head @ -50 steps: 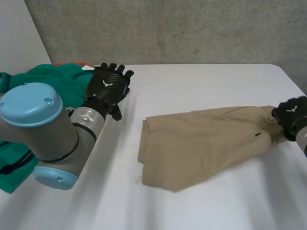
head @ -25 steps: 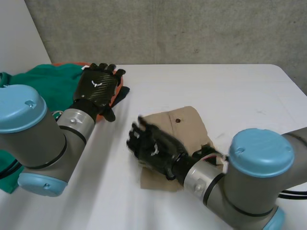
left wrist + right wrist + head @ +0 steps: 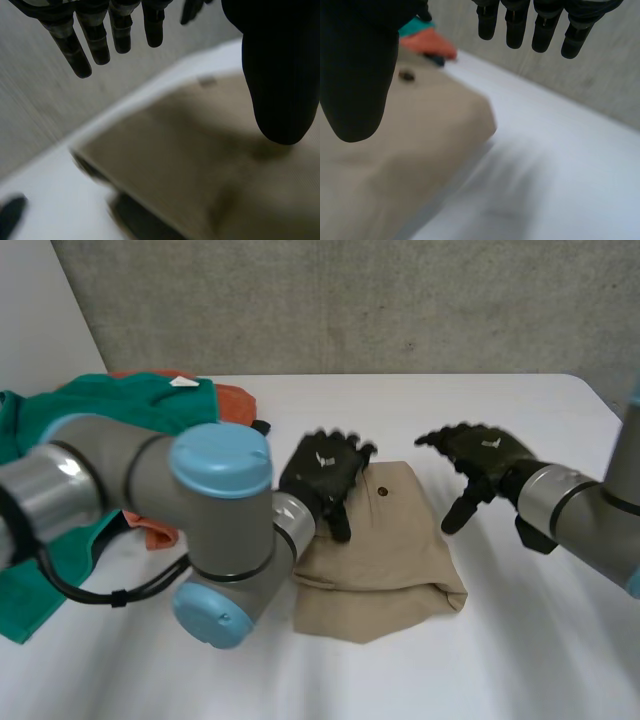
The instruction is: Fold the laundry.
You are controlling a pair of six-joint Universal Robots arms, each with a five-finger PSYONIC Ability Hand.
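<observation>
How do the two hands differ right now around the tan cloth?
The left hand is over the tan cloth's far left corner; the right hand is by its right edge, mostly above bare table. The left hand's fingers point away from the robot, the right hand's toward its left. Both are open, holding nothing.

The tan garment (image 3: pixel 385 560) lies flat at the middle of the white table (image 3: pixel 480 410), folded over into a squat, roughly square pad. Its doubled edge is at 3 o'clock, and a dark button (image 3: pixel 383 490) sits near its 12 o'clock edge. At its 10 o'clock a crumpled green cloth (image 3: pixel 60 420) lies partly over an orange cloth (image 3: pixel 235 400).
</observation>
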